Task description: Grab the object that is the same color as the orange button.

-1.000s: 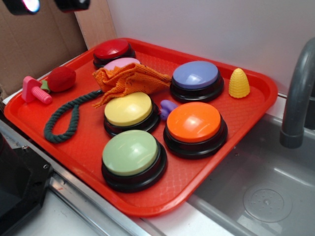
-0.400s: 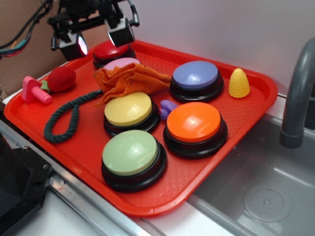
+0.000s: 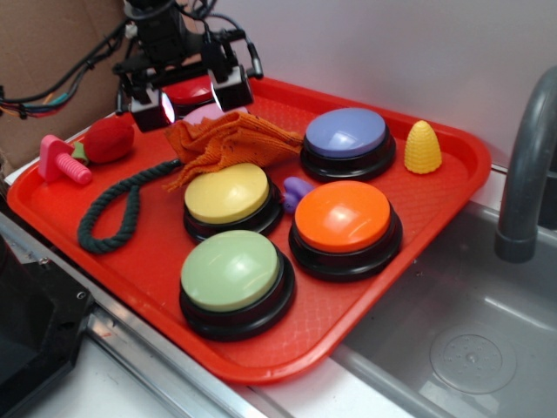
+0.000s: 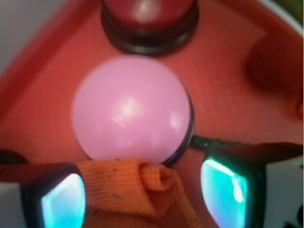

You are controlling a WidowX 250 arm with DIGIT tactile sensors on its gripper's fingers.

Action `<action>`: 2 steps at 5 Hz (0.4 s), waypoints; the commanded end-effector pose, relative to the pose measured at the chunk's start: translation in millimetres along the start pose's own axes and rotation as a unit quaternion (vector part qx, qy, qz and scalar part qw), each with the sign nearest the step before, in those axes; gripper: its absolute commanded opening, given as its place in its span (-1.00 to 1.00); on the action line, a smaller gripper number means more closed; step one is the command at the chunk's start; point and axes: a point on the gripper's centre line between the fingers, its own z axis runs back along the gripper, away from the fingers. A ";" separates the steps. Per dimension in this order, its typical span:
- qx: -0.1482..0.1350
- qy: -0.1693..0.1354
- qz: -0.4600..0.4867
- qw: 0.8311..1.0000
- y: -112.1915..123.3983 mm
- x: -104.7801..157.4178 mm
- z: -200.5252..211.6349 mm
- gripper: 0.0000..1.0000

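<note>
Pincer (image 3: 189, 97) has dropped, open, over the cloth (image 3: 228, 142) lying left-right.

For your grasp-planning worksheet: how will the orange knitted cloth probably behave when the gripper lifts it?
The orange cloth lies crumpled in folds, so it is probably floppy and will drape from the open gripper. Its coarse weave should grip well rather than slip. Part rests on the pink button, so it may drag across it.

The gripper (image 3: 186, 97) is black, with two blocky white-sided fingers (image 3: 228, 88) whose pads glow pale cyan — dark cables trail off behind it.
</note>
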 end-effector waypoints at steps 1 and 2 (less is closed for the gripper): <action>-0.034 0.029 -0.031 0.999 -0.5 -2.1 -14.3 1.00; -0.047 0.041 -0.049 0.997 -2.3 -6.9 -18.3 1.00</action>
